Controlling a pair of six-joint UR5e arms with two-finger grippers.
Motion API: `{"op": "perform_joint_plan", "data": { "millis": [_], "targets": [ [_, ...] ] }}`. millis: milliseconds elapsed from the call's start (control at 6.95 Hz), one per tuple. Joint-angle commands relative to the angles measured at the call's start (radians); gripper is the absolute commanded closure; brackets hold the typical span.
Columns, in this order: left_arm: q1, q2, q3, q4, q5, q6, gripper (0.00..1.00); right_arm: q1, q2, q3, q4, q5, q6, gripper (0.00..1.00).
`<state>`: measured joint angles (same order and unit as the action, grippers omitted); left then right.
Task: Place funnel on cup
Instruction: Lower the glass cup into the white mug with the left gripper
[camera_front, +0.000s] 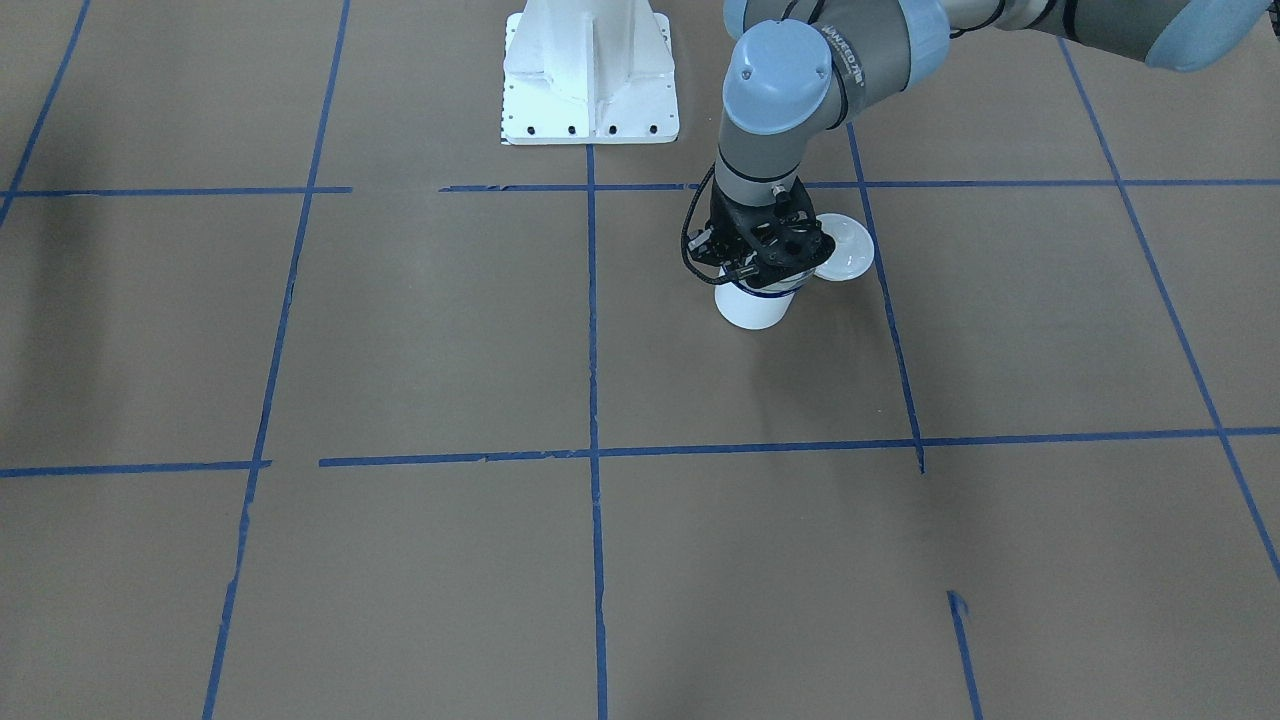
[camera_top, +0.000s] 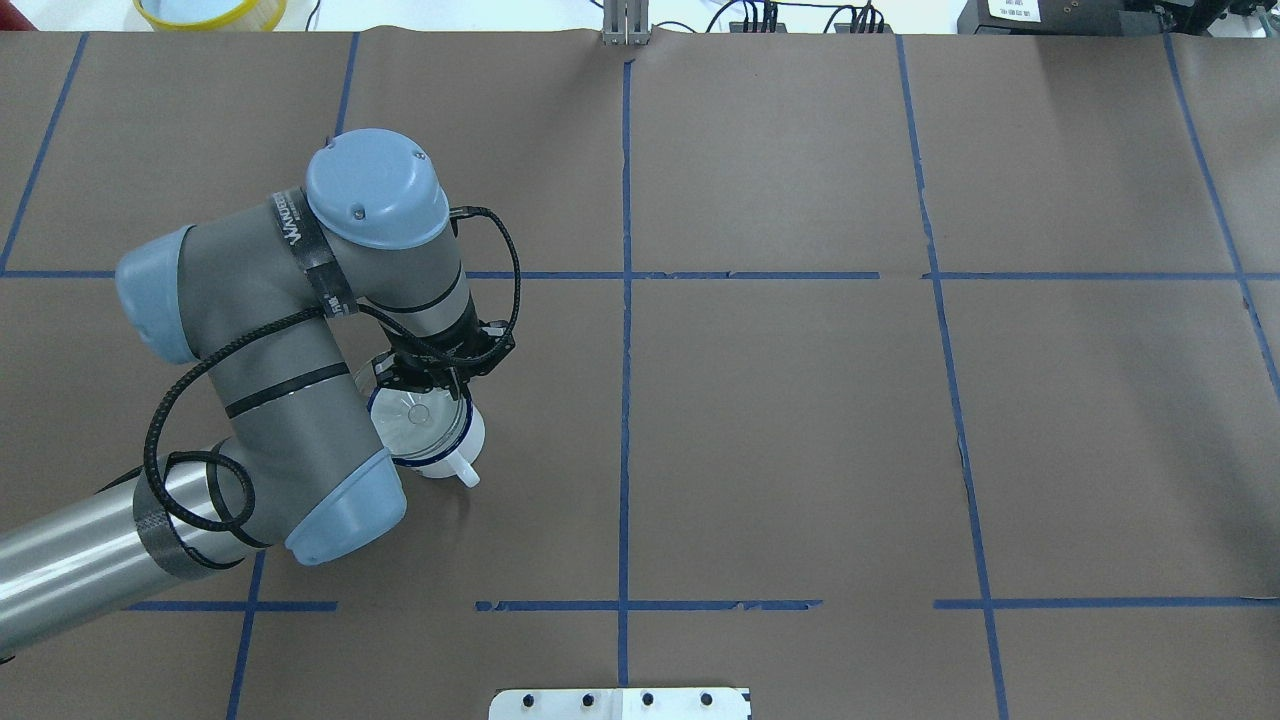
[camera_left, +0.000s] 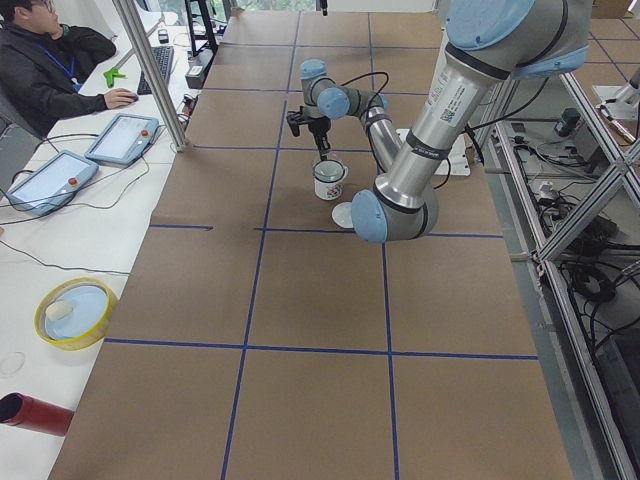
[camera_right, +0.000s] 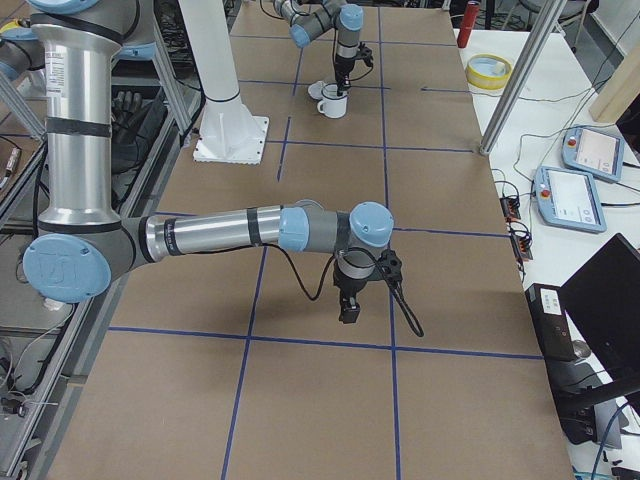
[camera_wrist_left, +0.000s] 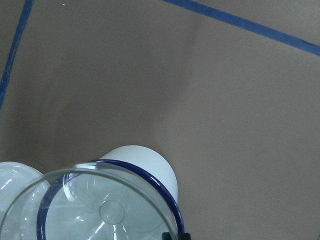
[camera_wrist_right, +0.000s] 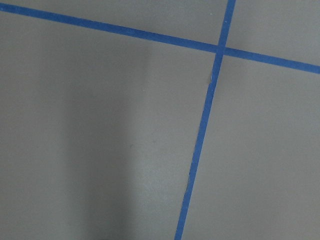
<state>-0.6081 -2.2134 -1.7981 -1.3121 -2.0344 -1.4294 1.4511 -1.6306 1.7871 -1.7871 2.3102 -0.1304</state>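
Note:
The cup (camera_front: 752, 306) is a white mug with a dark blue rim, standing upright on the brown table. Its handle (camera_top: 466, 474) points toward the robot. The clear funnel (camera_top: 412, 418) sits over the cup's mouth, and in the left wrist view its rim (camera_wrist_left: 100, 172) rides just above the blue rim (camera_wrist_left: 165, 192). My left gripper (camera_top: 432, 385) hangs straight down over the cup's far edge and is shut on the funnel's rim. My right gripper (camera_right: 350, 308) hovers low over bare table far away. I cannot tell whether it is open or shut.
A round white lid (camera_front: 846, 248) lies flat on the table touching or just beside the cup. The white robot base (camera_front: 590, 80) stands nearby. A yellow-rimmed bowl (camera_left: 75, 312), a red cylinder (camera_left: 35, 413) and an operator (camera_left: 50, 60) are beyond the table's far edge.

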Motion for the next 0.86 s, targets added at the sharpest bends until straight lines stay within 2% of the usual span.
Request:
{"op": "perform_joint_plan", "data": {
  "millis": [0,144,288,432,575,719],
  "targets": [
    [0.008,0.014,0.0,-0.036,-0.001,0.001,0.9,0.0,0.0,0.0,0.0,0.0,0.0,0.0],
    [0.011,0.018,0.0,-0.039,-0.001,0.001,0.87,0.0,0.0,0.0,0.0,0.0,0.0,0.0],
    [0.011,0.018,0.0,-0.041,-0.001,0.001,0.8,0.0,0.001,0.0,0.0,0.0,0.0,0.0],
    [0.011,0.017,0.0,-0.041,-0.001,0.001,0.67,0.0,0.0,0.0,0.0,0.0,0.0,0.0],
    [0.011,0.017,-0.003,-0.039,-0.001,0.001,0.48,0.0,0.0,0.0,0.0,0.0,0.0,0.0],
    [0.011,0.018,-0.012,-0.036,0.0,0.001,0.02,0.0,0.0,0.0,0.0,0.0,0.0,0.0]
  ]
}}
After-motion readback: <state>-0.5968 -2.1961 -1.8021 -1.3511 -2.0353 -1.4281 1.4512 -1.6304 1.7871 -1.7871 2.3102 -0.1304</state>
